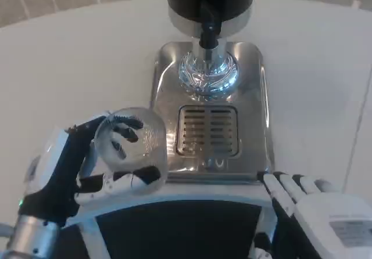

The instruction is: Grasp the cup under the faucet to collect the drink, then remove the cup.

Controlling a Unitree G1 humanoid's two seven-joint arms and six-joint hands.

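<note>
The left hand (pixel 87 166) already grips the clear cup (pixel 131 148) just left of the drip tray (pixel 207 131), short of the faucet (pixel 208 35), so filling and removal seem still ahead, while the right hand (pixel 317 204) rests open nearby

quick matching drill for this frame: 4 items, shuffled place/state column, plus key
Items:
1. cup
2. faucet
3. drip grate
4. right robot hand

Place/state:
A. black, above the middle of the tray
B. slotted metal, bare, nothing standing on it
C. clear, held by the left robot hand, left of the tray
D. open, fingers flat at the tray's near right corner

Pairs: 1-C, 2-A, 3-B, 4-D
</note>
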